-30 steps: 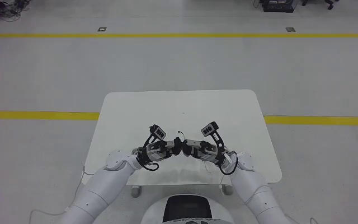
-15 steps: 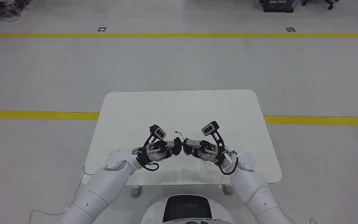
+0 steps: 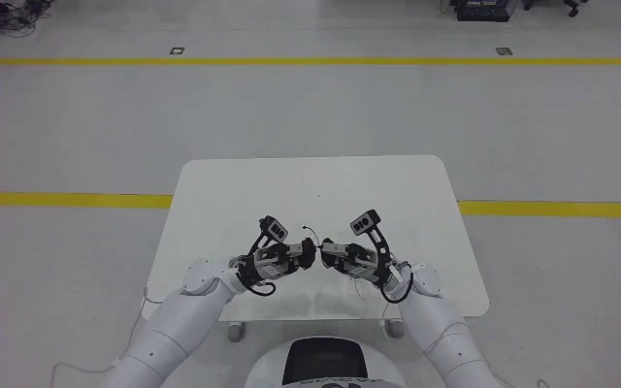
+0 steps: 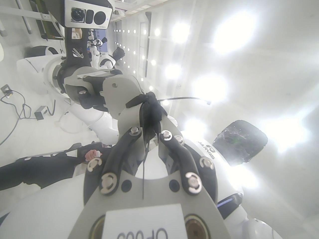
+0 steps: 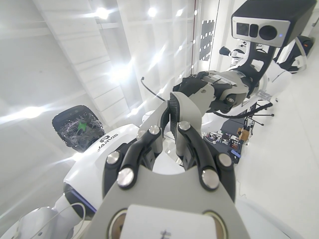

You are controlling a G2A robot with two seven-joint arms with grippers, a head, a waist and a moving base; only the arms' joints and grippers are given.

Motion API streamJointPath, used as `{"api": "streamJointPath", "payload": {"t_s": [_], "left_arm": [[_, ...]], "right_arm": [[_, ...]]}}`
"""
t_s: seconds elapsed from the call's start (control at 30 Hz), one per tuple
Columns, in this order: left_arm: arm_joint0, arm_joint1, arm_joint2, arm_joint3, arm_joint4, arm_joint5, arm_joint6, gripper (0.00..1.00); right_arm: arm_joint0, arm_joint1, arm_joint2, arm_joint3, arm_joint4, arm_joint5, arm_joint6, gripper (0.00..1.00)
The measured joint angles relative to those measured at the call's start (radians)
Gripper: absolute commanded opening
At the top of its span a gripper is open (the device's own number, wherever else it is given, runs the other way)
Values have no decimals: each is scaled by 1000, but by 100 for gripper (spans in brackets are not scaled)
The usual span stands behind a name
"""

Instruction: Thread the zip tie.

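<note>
1. Grey-fingered left gripper sits over the near middle of the white table, pointing inward at the other arm. In its own wrist view, the left gripper is clamped on the thin zip tie.
2. The zip tie is up in the air between the two arms, not on the table. From the left wrist view, one thin strand of the zip tie sticks out past the fingertips and another runs back between the fingers toward the wrist.
3. The right gripper faces the left one, tips just beside each other. In its wrist view, the right gripper has its pads pressed together. The curved tie disappears behind its tip, so I honestly can't tell if it's pinching the tie.
</note>
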Motion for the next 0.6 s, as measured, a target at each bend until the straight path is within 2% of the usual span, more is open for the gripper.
{"api": "streamJointPath", "payload": {"t_s": [0.6], "left_arm": [[0, 0, 0, 0, 0, 0, 0, 0]], "right_arm": [[-7, 1, 21, 21, -20, 0, 0, 0]]}}
